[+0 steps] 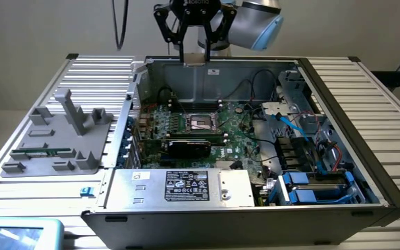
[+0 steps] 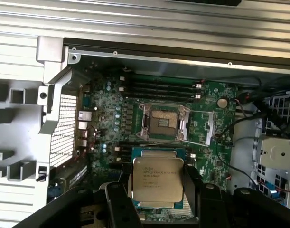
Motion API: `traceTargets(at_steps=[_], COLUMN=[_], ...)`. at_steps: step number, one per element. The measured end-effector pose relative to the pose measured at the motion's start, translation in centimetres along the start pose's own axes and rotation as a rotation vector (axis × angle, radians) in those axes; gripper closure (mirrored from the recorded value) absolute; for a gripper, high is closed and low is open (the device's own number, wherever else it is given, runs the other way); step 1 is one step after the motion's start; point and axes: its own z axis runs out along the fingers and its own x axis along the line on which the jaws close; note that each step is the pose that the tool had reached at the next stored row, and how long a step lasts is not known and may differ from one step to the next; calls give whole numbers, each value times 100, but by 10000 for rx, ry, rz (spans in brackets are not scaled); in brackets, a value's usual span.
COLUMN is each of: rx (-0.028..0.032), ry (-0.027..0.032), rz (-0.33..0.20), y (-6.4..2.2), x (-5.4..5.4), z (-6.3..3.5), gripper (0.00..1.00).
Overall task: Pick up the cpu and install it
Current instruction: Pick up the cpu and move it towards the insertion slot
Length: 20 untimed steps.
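jaws are pinched in on the cpu [image 2: 157, 176], with one black finger [image 2: 122, 190] on each of two opposite edges. so the gripper [image 2: 157, 185] carries the chip flat, silver printed top facing the wrist camera. grabbing it by the edges makes sense imo: nothing touches the underside and the chip stays level for going into a frame.

using the socket [image 2: 164, 122] as the landmark for everything. that's the square metal frame with the dark centre on the green motherboard [image 2: 209, 92]. in the wrist view the cpu sits just short of the socket, not over it. in the exterior view the gripper [image 1: 194, 58] hangs high above the socket [image 1: 203, 122], up by the back wall of the open pc case [image 1: 249, 78], so nothing's seated yet. the socket looks empty to me, which fits.

right beside the socket are the dark memory slots [image 2: 159, 85]. well away from it on the exterior view's left, outside the case, there's a grey parts tray [image 1: 47, 133] with a green memory stick [image 1: 44, 153] lying on it.
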Motion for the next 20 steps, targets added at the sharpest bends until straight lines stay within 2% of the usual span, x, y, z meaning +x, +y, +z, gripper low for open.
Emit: traceTargets(at_steps=[3,9,15,20], rx=[0,0,-5,-13], ry=[0,-3,-12,-15], rz=[5,60,118,123], y=[51,79,126,218], x=[-18,-104,-143,-165], z=[10,22,32,47], gripper=[47,47,47,47])
